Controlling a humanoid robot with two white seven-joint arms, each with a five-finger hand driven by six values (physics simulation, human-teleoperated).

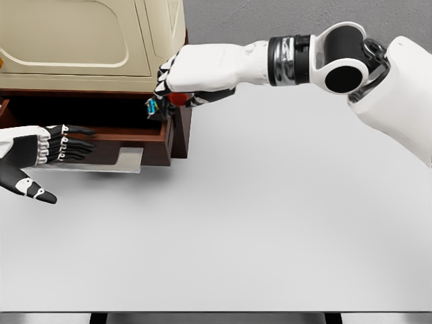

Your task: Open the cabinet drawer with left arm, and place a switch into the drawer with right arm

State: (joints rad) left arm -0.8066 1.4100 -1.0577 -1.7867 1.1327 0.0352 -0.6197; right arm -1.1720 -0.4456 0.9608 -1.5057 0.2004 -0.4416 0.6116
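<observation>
surface [270, 223]: white, fills most of our view; cabinet sits at its far-left corner.
cabinet [88, 40]: cream top, dark wood base, cropped by the top and left edges.
drawer [145, 138]: pulled out, front panel facing us, pale handle plate hanging at its lower lip.
right hand [177, 86]: arm reaches in from the right across the surface; fingers curled round the switch, over the drawer's right end by the cabinet's corner post.
left hand [40, 152]: low at the left edge, just in front of the drawer, fingers spread flat, holding nothing.
switch [169, 100]: small, red and teal bits show between our right fingers; above the open drawer, not yet down in it.
step, our call: carry it further left and lower, past the drawer's side wall, before loosening the fingers; keep the left hand clear.
hidden: drawer floor is in shadow; switch mostly covered by fingers, shape unclear.
</observation>
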